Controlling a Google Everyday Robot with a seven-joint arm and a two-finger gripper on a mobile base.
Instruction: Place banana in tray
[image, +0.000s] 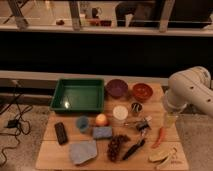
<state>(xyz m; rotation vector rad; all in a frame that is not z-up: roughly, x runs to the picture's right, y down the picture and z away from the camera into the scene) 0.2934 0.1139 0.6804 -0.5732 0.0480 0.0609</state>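
The banana, pale yellow and slightly curved, lies at the table's front right corner, next to a stubbier olive-yellow piece. The dark-green tray sits at the back left of the wooden table, with nothing showing in it. My white arm comes in from the right, and the gripper hangs high over the table's right side, behind the banana and well right of the tray. It holds nothing that I can see.
A purple bowl and a red bowl stand right of the tray. Between tray and banana are a white cup, a metal cup, an orange fruit, a blue sponge, grapes, a black-handled utensil and a red chili.
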